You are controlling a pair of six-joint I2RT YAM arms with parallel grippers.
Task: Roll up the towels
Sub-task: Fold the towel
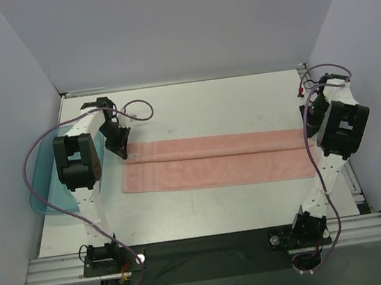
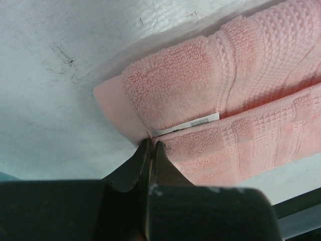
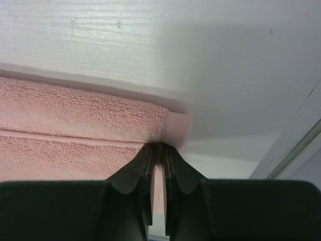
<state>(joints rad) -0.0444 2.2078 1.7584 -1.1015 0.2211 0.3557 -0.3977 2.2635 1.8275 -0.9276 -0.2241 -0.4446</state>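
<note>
The salmon-pink towel (image 1: 214,160) lies flat across the middle of the table, folded lengthwise with its far long edge doubled over. My left gripper (image 1: 123,150) is at the towel's far left corner. In the left wrist view the gripper (image 2: 152,144) is shut, pinching the folded edge of the towel (image 2: 200,75) next to a white label (image 2: 188,124). My right gripper (image 1: 310,125) is at the towel's far right corner. In the right wrist view it (image 3: 161,148) is shut on the towel (image 3: 75,115), with pink cloth between the jaws.
A translucent teal tray (image 1: 41,180) sits at the table's left edge, partly under the left arm. Grey walls enclose the left, back and right. A metal rail (image 1: 204,247) runs along the near edge, and a strip (image 3: 296,140) borders the table's right side.
</note>
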